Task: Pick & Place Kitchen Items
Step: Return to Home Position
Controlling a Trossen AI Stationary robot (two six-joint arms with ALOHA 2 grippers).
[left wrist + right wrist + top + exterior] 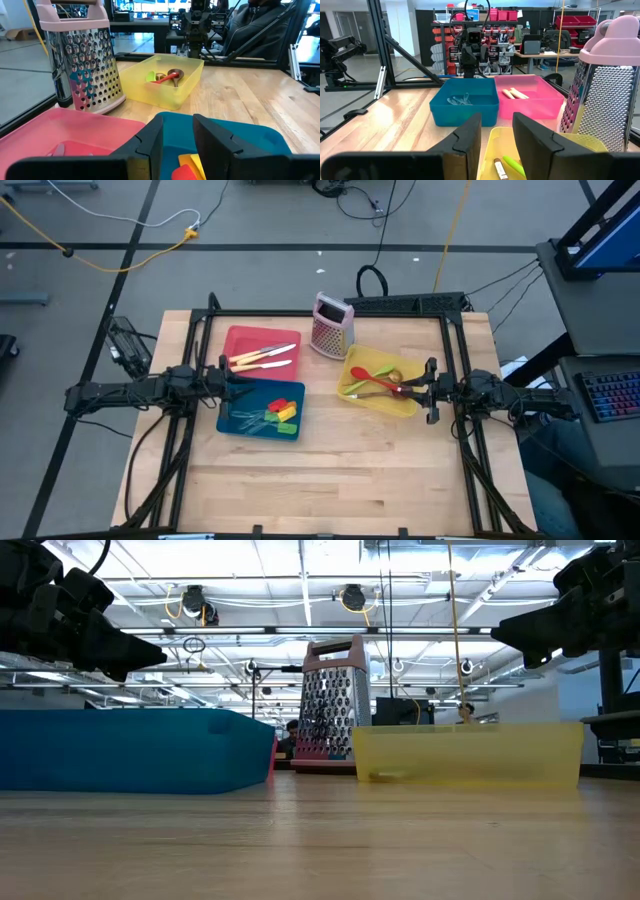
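Dark fingers of the left gripper sit closest, parted by a narrow gap w/ nothing between them. It hovers over the left rims of the red bin & blue bin, left of centre on the tabletop. Red bin holds the cream-handled knives; blue bin holds the spatulas. Box grater stands upright nr the far edge. Yellow bin, right of centre, holds the spoons. Right gripper is at its right rim, narrowly parted, empty. No utensil shows loose, so sorting looks done; prob. only parking both arms is left.
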